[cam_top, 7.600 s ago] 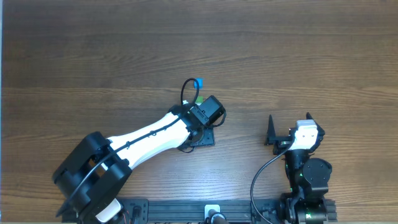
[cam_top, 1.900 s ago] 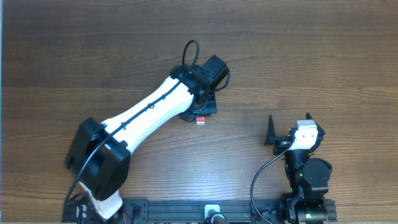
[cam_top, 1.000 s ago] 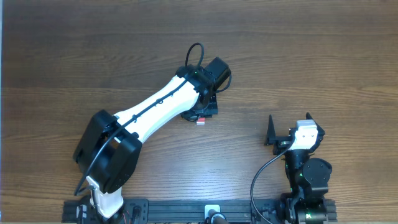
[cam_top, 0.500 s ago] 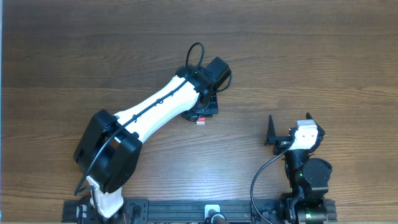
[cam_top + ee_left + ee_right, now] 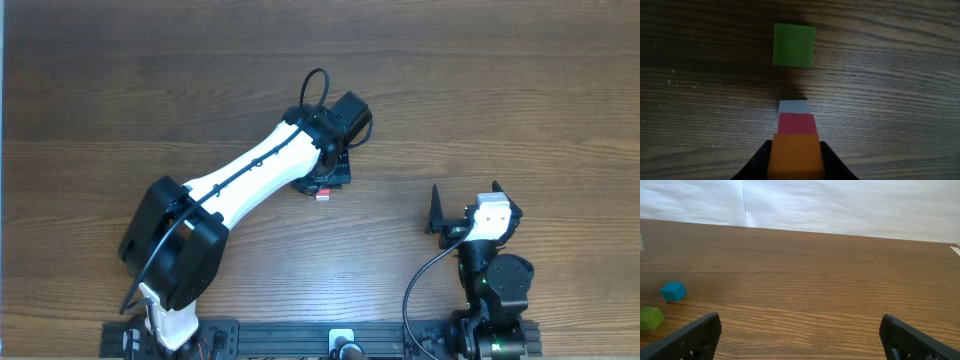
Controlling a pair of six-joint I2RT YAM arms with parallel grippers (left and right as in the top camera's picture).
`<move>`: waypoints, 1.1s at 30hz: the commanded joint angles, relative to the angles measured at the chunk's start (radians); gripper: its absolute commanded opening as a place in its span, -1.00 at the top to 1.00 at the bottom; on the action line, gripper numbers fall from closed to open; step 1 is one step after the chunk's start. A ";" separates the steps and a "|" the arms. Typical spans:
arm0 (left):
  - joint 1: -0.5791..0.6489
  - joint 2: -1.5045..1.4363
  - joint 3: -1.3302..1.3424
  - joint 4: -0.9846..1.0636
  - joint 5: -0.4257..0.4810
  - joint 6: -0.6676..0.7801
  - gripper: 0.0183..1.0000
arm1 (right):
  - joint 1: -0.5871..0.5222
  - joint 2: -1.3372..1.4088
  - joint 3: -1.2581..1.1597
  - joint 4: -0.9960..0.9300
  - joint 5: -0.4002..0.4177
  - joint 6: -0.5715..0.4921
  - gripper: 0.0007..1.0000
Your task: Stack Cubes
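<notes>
- The left arm (image 5: 250, 175) is stretched from the lower left of the top view diagonally to the centre of the frame, with its wrist turned down toward the table (image 5: 500, 80).
- The left gripper (image 5: 795, 145) is closed narrowly on the orange cube (image 5: 794, 159), which is pinched between both fingers.
- Just past the orange cube, a red cube (image 5: 796, 124) and a pale grey cube (image 5: 794, 106) are seen in line with it, seemingly stacked beneath it. Whether the orange cube rests on the red one cannot be told.
- A green cube (image 5: 794, 45) lies flat on the table, apart from that column. A blue cube (image 5: 673, 291) is seen near it, not touching.
- The right arm (image 5: 488, 250) is folded at the lower right of the top view. The right gripper (image 5: 800, 322) is spread wide, with nothing between its fingers.
- Nothing is seen to have shifted since 1.0 s and 0.5 s ago.
- 1.9 s ago the left arm's elbow housing was placed slightly farther toward the lower left.
- 7.6 s ago the left wrist was lower in the frame, and the blue cube was exposed just above it.
</notes>
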 commanded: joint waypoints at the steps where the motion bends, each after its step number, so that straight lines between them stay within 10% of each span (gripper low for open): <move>1: -0.001 0.020 0.022 0.002 -0.007 0.012 0.51 | -0.007 -0.011 -0.008 0.000 -0.008 0.002 -0.99; 33: -0.011 0.037 0.022 -0.005 -0.003 0.012 0.51 | -0.007 -0.011 -0.008 0.000 -0.008 0.002 -0.98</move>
